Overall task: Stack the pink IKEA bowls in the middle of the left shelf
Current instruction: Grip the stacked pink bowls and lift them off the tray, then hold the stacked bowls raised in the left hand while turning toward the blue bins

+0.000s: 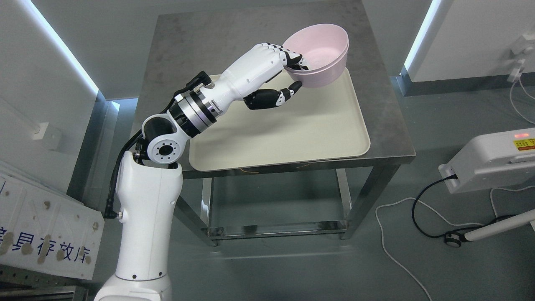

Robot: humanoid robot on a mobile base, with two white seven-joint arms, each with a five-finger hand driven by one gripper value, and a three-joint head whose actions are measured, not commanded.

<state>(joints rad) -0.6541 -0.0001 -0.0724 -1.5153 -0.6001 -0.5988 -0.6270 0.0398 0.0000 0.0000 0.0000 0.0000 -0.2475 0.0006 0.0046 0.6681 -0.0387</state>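
Pink bowl (319, 54) tilted at far right corner of cream tray (292, 133), left hand (284, 75) fingers hooked over its rim, thumb underneath, steel worktop (388, 121), grey floor (292, 267), cables (401, 234) lying around

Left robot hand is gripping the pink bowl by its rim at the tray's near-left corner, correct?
Not quite. The head view shows the left robot hand gripping the pink bowl by its rim, but at the far-right corner of the tray, not the near-left one.
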